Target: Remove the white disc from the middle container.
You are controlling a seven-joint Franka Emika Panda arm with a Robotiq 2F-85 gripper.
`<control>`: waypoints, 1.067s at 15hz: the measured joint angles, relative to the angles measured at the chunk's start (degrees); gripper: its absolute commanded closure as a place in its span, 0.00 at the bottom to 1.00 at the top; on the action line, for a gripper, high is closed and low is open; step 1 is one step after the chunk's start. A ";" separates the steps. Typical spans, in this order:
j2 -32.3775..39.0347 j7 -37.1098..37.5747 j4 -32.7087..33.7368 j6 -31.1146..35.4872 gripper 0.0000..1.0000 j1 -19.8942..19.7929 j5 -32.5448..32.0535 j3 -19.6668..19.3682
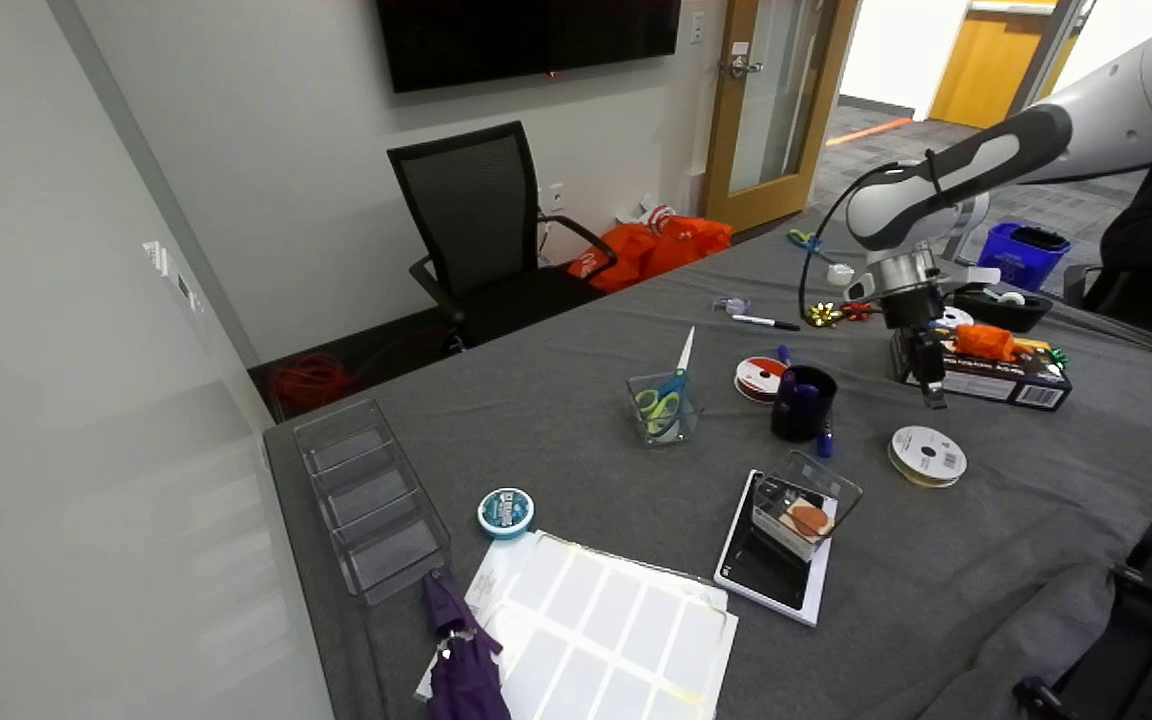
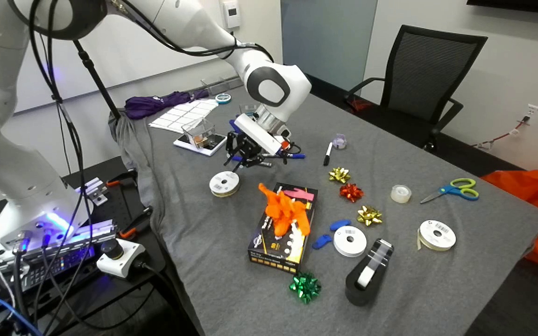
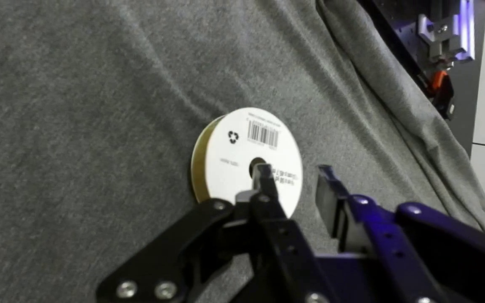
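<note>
A Robotiq gripper (image 3: pixel 293 179), its fingers spread with nothing held between them, hangs just above the white disc (image 3: pixel 244 158), which lies flat on gray cloth (image 3: pixel 99 168), outside any container; in the wrist view one finger overlaps the disc's face and its mate shows over cloth to the right. In an exterior view, a black cup (image 1: pixel 792 422) stands to the disc's left and slightly farther off; farther left again, well apart from the disc, a see-through cup (image 1: pixel 690 420), apparently the middle container, holds scissors (image 1: pixel 674 386). With the disc lying free, removal looks complete and the step in hand seems to be release; the next move likely calls for a straight lift and retreat, without nudging the disc's edge.
</note>
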 measured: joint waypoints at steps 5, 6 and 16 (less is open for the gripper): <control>-0.67 -2.02 0.31 1.88 0.04 -0.10 0.14 -0.03; -0.79 -2.95 0.29 3.26 0.00 -0.18 0.65 0.01; -6.52 -11.60 -7.16 23.77 0.00 -0.34 8.78 1.47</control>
